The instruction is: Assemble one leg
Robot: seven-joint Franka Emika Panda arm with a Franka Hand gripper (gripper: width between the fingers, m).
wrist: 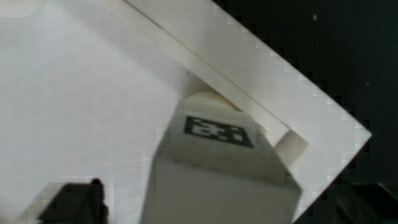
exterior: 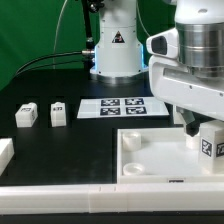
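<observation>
The leg (exterior: 210, 143), a stubby white block with a black-and-white marker, stands upright in the near corner of the white tray (exterior: 150, 165) toward the exterior view's right. In the wrist view the leg (wrist: 222, 165) points its marker at the camera and sits against the corner of the tray (wrist: 89, 100). My gripper (exterior: 203, 128) is straight above it. In the wrist view my gripper (wrist: 217, 208) has one dark finger on each side of the leg. A strip of tray shows between each finger and the leg, so the jaws stand open.
Two more small white legs (exterior: 27, 113) (exterior: 58, 112) stand on the black table at the exterior view's left. The marker board (exterior: 125, 106) lies behind the tray. A long white bar (exterior: 80, 200) runs along the front. A white piece (exterior: 4, 150) lies at the left edge.
</observation>
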